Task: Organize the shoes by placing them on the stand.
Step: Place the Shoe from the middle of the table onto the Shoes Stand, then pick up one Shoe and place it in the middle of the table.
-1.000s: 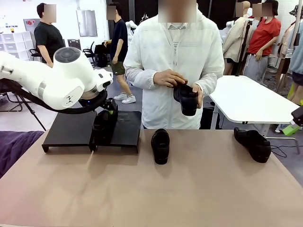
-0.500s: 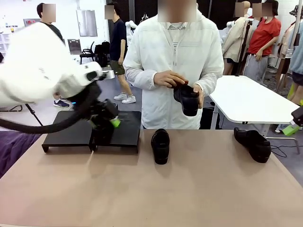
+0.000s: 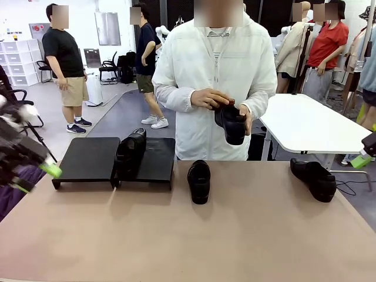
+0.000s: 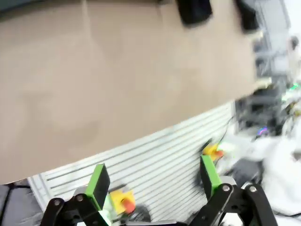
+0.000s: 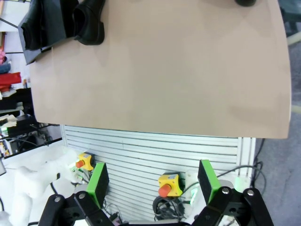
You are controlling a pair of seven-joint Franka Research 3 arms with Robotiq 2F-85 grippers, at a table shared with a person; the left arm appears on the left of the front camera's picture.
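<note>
Front: one shoe (image 3: 130,154) sits on the stand (image 3: 88,158), about where its panels meet. Second shoe (image 3: 199,181) is mid-table (image 3: 176,235), third shoe (image 3: 314,178) far right, fourth shoe (image 3: 233,124) in the person's hands (image 3: 210,98). Left gripper (image 3: 35,178) is blurred at the left edge, probably empty.
Left wrist: I see its fingers spread wide, nothing between.
Right wrist: right gripper (image 5: 153,181) wide, empty, off the table's near edge.

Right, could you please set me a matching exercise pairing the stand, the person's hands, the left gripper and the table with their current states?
1 stand
2 person's hands
3 left gripper
4 table

A open and empty
B middle shoe and right shoe lie directly on it
C gripping a third shoe
D one shoe sits on its middle

Pairs: 1-D, 2-C, 3-A, 4-B
</note>
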